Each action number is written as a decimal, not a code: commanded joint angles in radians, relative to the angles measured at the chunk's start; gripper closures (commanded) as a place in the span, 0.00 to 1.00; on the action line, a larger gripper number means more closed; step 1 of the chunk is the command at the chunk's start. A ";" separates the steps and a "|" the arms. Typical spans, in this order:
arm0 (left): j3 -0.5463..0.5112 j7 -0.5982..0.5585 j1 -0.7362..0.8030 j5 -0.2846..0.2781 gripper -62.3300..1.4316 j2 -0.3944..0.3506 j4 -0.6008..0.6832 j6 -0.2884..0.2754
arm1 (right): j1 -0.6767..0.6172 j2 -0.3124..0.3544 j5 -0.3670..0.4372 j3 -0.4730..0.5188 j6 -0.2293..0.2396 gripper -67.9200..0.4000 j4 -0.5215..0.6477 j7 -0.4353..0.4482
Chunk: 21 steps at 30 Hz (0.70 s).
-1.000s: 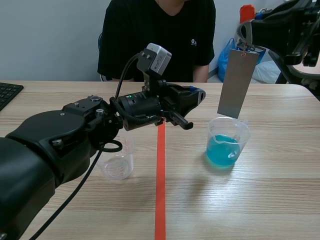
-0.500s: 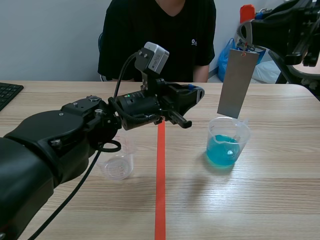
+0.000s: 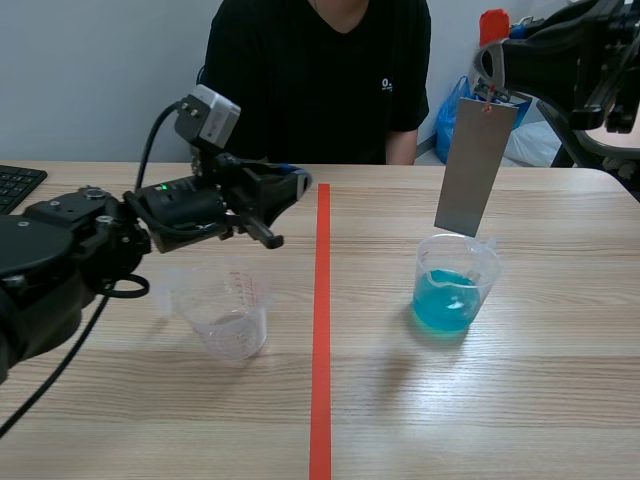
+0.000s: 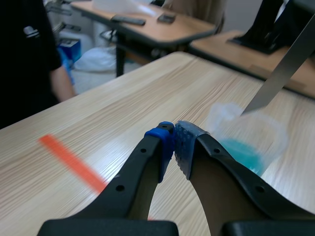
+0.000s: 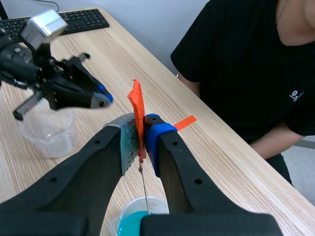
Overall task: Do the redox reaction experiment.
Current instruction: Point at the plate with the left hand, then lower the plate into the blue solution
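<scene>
Two grippers, both closed as I read them. My right gripper (image 5: pixel 140 132) is clenched on the orange tag tied to the top end of the grey metal sheet (image 3: pixel 472 170), with the tag (image 5: pixel 136 105) sticking up between the pads (image 5: pixel 129 140). The sheet hangs below the fingers, long axis near upright and leaning slightly. Its lower edge is at the rim of the blue-liquid beaker (image 3: pixel 455 290), toward the right edge of the worktop (image 3: pixel 400 420); I cannot judge contact. My left gripper (image 4: pixel 173 142) is pressed shut on nothing, raised over the worktop's left half beyond the empty beaker (image 3: pixel 228 315).
</scene>
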 commanded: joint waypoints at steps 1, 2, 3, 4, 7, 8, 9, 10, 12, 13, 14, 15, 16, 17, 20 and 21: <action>-0.015 -0.013 0.003 -0.013 0.91 -0.048 0.053 -0.002 | 0.018 0.011 0.018 0.005 0.005 0.98 0.009 0.014; -0.025 -0.013 0.015 -0.014 0.91 -0.082 0.067 -0.002 | 0.018 0.011 0.018 0.005 0.005 0.98 0.009 0.014; -0.038 -0.013 0.027 -0.014 0.91 -0.114 0.082 -0.002 | 0.018 0.011 0.018 0.005 0.005 0.98 0.009 0.014; -0.054 -0.014 0.043 -0.014 0.91 -0.148 0.100 -0.002 | 0.018 0.011 0.018 0.005 0.005 0.98 0.009 0.014; -0.112 -0.014 0.106 -0.018 0.91 -0.243 0.162 -0.002 | 0.014 0.011 0.018 0.006 0.005 0.98 0.009 0.014; -0.135 -0.014 0.135 -0.027 0.91 -0.275 0.187 -0.002 | 0.011 0.011 0.018 0.006 0.005 0.98 0.010 0.014; -0.159 -0.014 0.165 -0.038 0.91 -0.305 0.209 -0.002 | 0.006 0.011 0.018 0.006 0.005 0.98 0.010 0.014; -0.185 -0.014 0.200 -0.043 0.91 -0.334 0.232 -0.002 | 0.001 0.011 0.018 0.007 0.005 0.98 0.010 0.014; -0.241 -0.014 0.276 -0.043 0.91 -0.383 0.270 -0.002 | -0.011 0.011 0.017 0.007 0.005 0.98 0.010 0.014; -0.272 -0.014 0.319 -0.043 0.91 -0.405 0.285 -0.002 | -0.016 0.011 0.017 0.007 0.005 0.98 0.010 0.014; -0.305 -0.014 0.365 -0.043 0.91 -0.423 0.298 -0.002 | -0.021 0.011 0.017 0.007 0.005 0.98 0.010 0.014; -0.338 -0.014 0.410 -0.042 0.91 -0.437 0.309 -0.002 | -0.023 0.011 0.017 0.007 0.005 0.98 0.009 0.014; -0.372 -0.015 0.459 -0.036 0.91 -0.447 0.318 -0.002 | -0.027 0.011 0.016 0.007 0.005 0.98 0.009 0.014; -0.407 -0.018 0.506 -0.030 0.91 -0.454 0.325 -0.002 | -0.028 0.011 0.016 0.007 0.005 0.98 0.009 0.014; -0.512 -0.066 0.652 0.011 0.91 -0.457 0.340 0.003 | -0.030 0.011 0.013 0.007 0.005 0.98 0.009 0.014; -0.541 -0.090 0.700 0.029 0.91 -0.457 0.344 0.005 | -0.030 0.011 0.013 0.007 0.005 0.98 0.009 0.014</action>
